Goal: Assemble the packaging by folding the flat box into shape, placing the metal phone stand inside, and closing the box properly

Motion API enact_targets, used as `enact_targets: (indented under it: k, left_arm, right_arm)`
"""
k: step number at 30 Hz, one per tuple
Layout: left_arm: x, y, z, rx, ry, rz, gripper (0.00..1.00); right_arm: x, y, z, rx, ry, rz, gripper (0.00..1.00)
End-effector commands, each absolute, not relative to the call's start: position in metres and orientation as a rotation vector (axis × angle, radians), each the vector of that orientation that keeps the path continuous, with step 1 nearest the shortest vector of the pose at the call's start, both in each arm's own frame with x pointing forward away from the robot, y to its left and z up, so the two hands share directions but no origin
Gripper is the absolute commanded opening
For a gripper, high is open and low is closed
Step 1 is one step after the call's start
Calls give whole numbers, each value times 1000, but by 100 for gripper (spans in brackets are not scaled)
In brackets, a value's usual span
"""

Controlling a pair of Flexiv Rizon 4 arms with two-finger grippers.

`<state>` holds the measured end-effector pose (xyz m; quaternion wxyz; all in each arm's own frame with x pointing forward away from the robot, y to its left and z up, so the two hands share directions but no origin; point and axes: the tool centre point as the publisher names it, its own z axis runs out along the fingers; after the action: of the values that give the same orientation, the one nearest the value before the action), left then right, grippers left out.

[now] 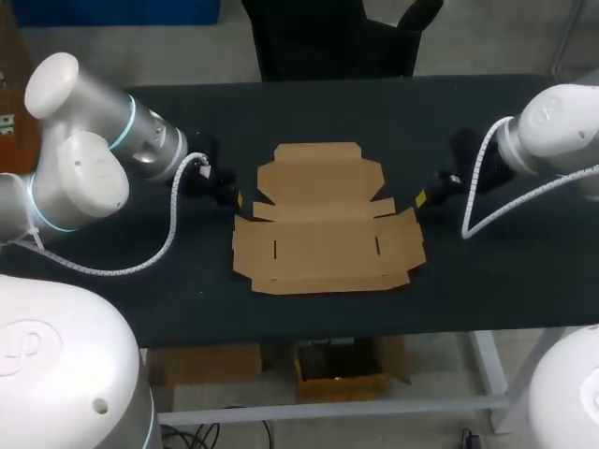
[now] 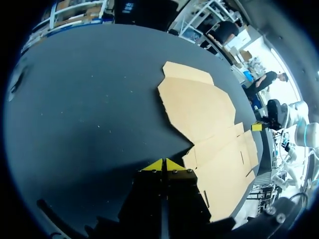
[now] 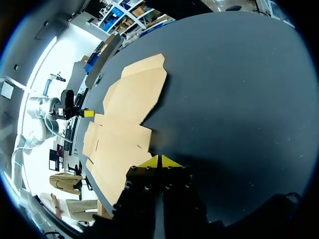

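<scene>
A flat brown cardboard box blank (image 1: 326, 222) lies unfolded in the middle of the black table, its flaps spread out. My left gripper (image 1: 237, 198) hovers just off the blank's left edge, fingers shut with nothing between them. In the left wrist view its yellow tips (image 2: 162, 165) meet, with the cardboard (image 2: 207, 119) ahead and to one side. My right gripper (image 1: 420, 196) stands just off the blank's right edge, also shut and empty. Its tips (image 3: 159, 162) touch each other beside the cardboard (image 3: 129, 114). A metal piece, likely the phone stand, shows at the table's far left.
The black table (image 1: 140, 299) carries only the blank and a small metal piece at its far left. Dark cloth stretches bare to the right and back of the cardboard. The front edge runs close below the blank.
</scene>
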<state>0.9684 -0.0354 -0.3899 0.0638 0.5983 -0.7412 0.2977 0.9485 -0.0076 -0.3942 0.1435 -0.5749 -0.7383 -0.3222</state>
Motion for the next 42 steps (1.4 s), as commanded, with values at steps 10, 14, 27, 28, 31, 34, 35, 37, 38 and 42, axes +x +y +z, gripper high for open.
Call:
enact_targets:
  k: [10, 14, 27, 28, 31, 34, 35, 37, 38, 42]
  left_arm:
    - [973, -33, -398, 1822, -2247, 926, 0]
    - [974, -32, -400, 1828, -2246, 930, 0]
    - [974, -31, -402, 1834, -2263, 925, 0]
    - [974, -32, -403, 1834, -2263, 924, 0]
    - [975, -32, -405, 1834, -2258, 918, 0]
    - [975, -32, -406, 1833, -2256, 913, 0]
    - [975, -32, -406, 1833, -2255, 911, 0]
    - [975, -32, -406, 1832, -2256, 910, 0]
    - [975, -32, -407, 1830, -2257, 909, 0]
    - [976, -33, -409, 1828, -2249, 905, 0]
  right_arm:
    - [973, 4, -408, -1689, -2080, -878, 0]
    - [978, 9, -414, -1690, -2061, -850, 0]
    - [978, 16, -422, -1710, -2015, -756, 0]
    - [978, 17, -423, -1709, -2015, -754, 0]
    - [977, 18, -424, -1706, -2014, -750, 0]
    - [977, 19, -424, -1704, -2013, -749, 0]
    - [977, 20, -424, -1703, -2014, -749, 0]
    - [977, 20, -424, -1701, -2013, -749, 0]
    - [977, 21, -425, -1700, -2013, -750, 0]
    - [977, 22, -425, -1697, -2011, -749, 0]
